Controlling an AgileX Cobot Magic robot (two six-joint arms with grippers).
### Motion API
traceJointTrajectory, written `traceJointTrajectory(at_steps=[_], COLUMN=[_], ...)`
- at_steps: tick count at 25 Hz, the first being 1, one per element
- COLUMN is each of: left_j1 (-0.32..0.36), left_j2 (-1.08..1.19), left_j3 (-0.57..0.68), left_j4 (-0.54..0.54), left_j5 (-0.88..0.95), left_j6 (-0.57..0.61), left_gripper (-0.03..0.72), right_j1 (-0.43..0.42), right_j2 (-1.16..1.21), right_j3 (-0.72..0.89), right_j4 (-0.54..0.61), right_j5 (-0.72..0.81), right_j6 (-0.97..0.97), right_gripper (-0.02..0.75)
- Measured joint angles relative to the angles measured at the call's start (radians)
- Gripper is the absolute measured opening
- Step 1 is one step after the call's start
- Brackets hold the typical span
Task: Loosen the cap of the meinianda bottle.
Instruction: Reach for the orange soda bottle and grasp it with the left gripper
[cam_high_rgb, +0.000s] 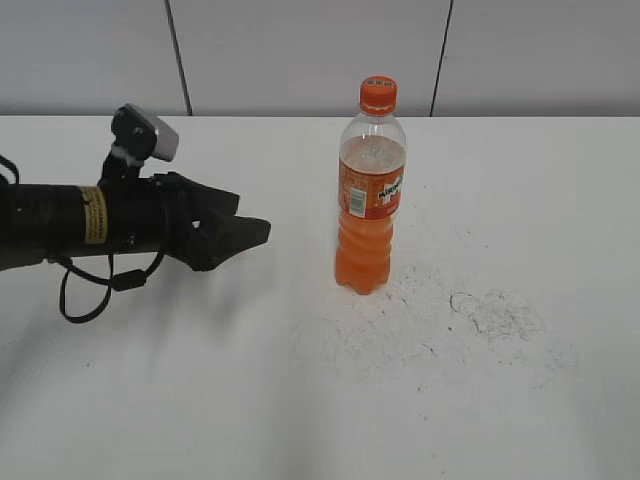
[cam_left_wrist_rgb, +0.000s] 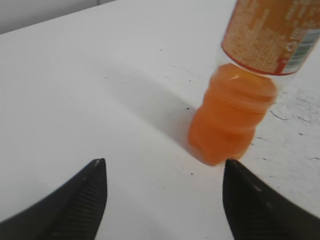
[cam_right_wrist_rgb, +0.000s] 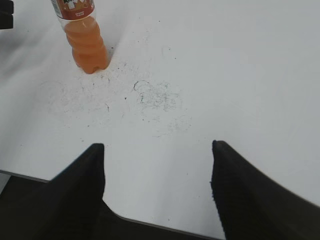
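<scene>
Standing straight up on the white table (cam_high_rgb: 520, 200): the meinianda bottle (cam_high_rgb: 370, 195), full of orange drink. On top, the small orange cap (cam_high_rgb: 378, 95), sitting on the neck with nothing touching it. Around the middle, an orange label (cam_high_rgb: 370, 190) with tiny print.

Off to the side of the bottle, near but apart: the left gripper (cam_high_rgb: 245, 235), black, on a long black arm (cam_high_rgb: 80, 215) lying low over the table. Pointing toward the bottle, lower than the cap, about level with the bottle's lower half. A little camera (cam_high_rgb: 145, 132) perched on top of the arm and a black cable (cam_high_rgb: 85, 290) looping down under it.

From the left wrist view: left gripper (cam_left_wrist_rgb: 162, 200) wide open, two dark fingers (cam_left_wrist_rgb: 80, 205) spread apart, holding nothing. Bottle (cam_left_wrist_rgb: 235, 115) just ahead of the fingers and a bit toward the right finger, not between them yet. Bare white table in the gap.

From the right wrist view: right gripper (cam_right_wrist_rgb: 157, 187) open too, fingers (cam_right_wrist_rgb: 80, 190) far apart, empty. Hanging back by the near table edge (cam_right_wrist_rgb: 165, 224). Bottle (cam_right_wrist_rgb: 85, 40) well away, up ahead and to the left of this gripper. Between the two, gray scuff marks (cam_right_wrist_rgb: 155, 95) scratched into the table top. Cap out of sight in both wrist views.
</scene>
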Motion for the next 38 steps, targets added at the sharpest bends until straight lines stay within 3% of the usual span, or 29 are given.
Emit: traceJointTrajectory(at_steps=[9,18,23,38], left_j1=[0.000,-0.014,-0.048,-0.077], left_j2=[0.196,0.254,0.261,0.476], left_j3=[-0.262,-0.288,-0.304,-0.536], left_j4=[0.353,0.363,0.362,0.380], left_j5=[-0.220,-0.271,-0.216,-0.298], left_j6=[-0.228,-0.242,-0.194,-0.182], left_gripper=[0.559,0.566,0.665,0.674], right_j1=[0.000,0.000,0.000,0.000], right_j2=[0.000,0.000,0.000,0.000], right_j3=[0.000,0.000,0.000,0.000], right_j4=[0.000,0.000,0.000,0.000], right_j5=[0.000,0.000,0.000,0.000], right_j6=[0.000,0.000,0.000,0.000], right_gripper=[0.493,0.493,0.493,0.493])
